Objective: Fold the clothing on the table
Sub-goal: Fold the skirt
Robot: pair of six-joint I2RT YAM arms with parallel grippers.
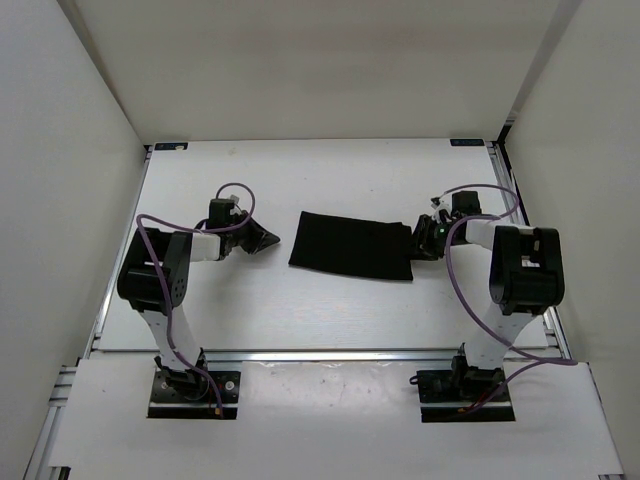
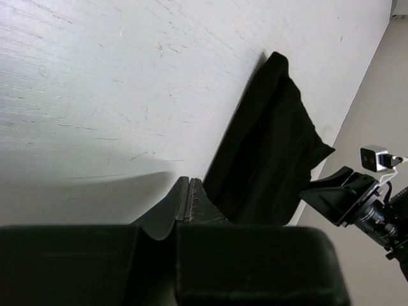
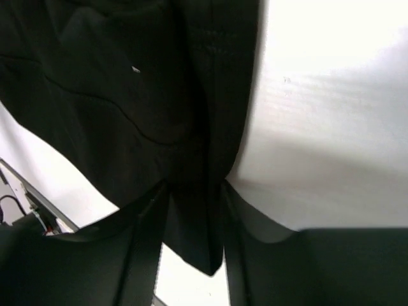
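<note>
The black clothing point(image 1: 352, 245) lies flat on the white table point(image 1: 300, 315) as a folded rectangle between the two arms. My left gripper point(image 1: 268, 240) rests just left of it, jaws pressed shut on nothing; in the left wrist view its tips point(image 2: 188, 191) sit near the fabric's edge point(image 2: 268, 146) without touching it. My right gripper point(image 1: 418, 242) is at the garment's right end. In the right wrist view its fingers point(image 3: 194, 191) stand apart on either side of a corner of the cloth point(image 3: 127, 95), which fills the gap between them.
White walls enclose the table on the left, back and right. Aluminium rails point(image 1: 330, 352) run along the near edge, with the arm bases point(image 1: 195, 392) in front of them. The right arm's camera and cables point(image 2: 376, 191) show in the left wrist view.
</note>
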